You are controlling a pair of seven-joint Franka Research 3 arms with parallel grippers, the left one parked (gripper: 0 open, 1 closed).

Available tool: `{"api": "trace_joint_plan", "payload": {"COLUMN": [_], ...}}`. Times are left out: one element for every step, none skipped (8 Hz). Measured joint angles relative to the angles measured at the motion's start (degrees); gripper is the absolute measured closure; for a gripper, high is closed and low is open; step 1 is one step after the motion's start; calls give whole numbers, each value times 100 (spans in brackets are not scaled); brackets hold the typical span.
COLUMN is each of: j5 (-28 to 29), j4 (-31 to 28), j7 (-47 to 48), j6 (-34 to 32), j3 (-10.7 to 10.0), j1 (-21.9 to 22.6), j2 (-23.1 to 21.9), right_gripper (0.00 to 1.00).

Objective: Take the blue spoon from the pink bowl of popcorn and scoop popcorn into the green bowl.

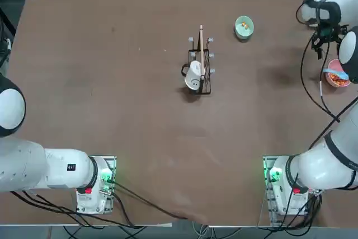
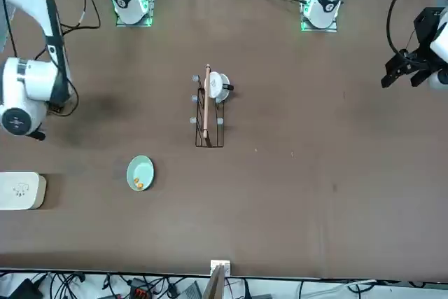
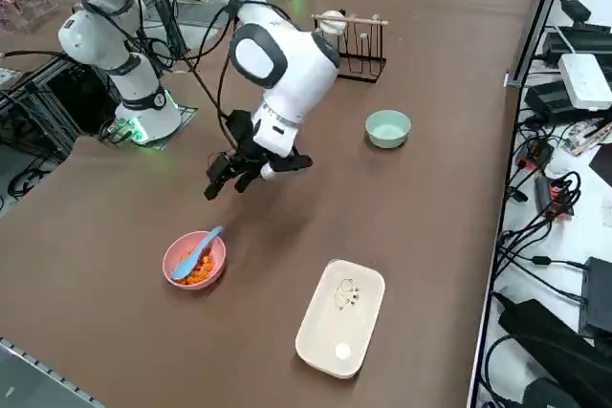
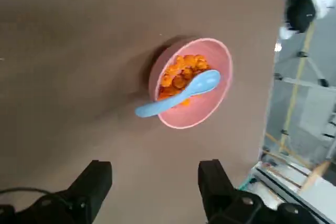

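Right gripper (image 4: 155,182) empty, fingers apart above pink bowl (image 4: 220,98), cream box (image 3: 339,317) nearby, mug rack (image 3: 361,45) well apart

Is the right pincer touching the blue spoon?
Apart. The right side view shows the open right pincer raised clear of the blue spoon in the pink bowl.

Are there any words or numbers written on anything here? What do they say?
No words or numbers can be read anywhere.
Cream-white box: a small dark mark on its lid, too small to read.
White mug on the rack: plain, no letters.
Parked left arm: a small dark sticker, too small to read.
Pink bowl, blue spoon, green bowl: no text.
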Motion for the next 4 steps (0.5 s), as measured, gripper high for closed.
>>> {"api": "trace_joint_plan", "payload": {"j5": [456,978,1557,2093], "j4": [198,455,785,1152], "j7": [-402,-720,-1027,-1331], "j6": [-57,-246,-549,-880], "j3": [-4,-9,-9,-5], "j1": [-91,-135,-148,-147], "j2": [-4,-15,-44,-84], "right_gripper": [0,0,0,0]}}
